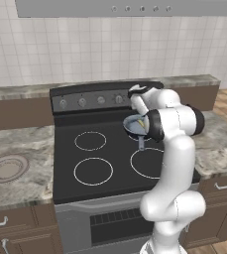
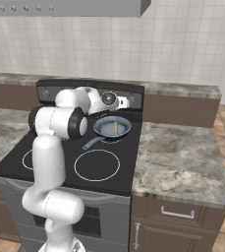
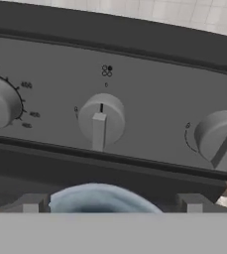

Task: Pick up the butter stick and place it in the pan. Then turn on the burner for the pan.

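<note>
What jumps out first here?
The white arm reaching over the black stove, its open gripper up at the knob on the back panel. Just below sits the pan on the rear right burner, butter stick already inside.

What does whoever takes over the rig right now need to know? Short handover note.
Gripper: open, holding nothing, facing the stove's control panel, lined up with the middle knob in the hand view.
Butter stick: lying in the pan.
Pan: on the back right burner of the stove, handle toward the front.
Done: butter placed in the pan.
Left: grasp the knob for the pan's burner and turn it on; the knob is not yet touched.
</note>
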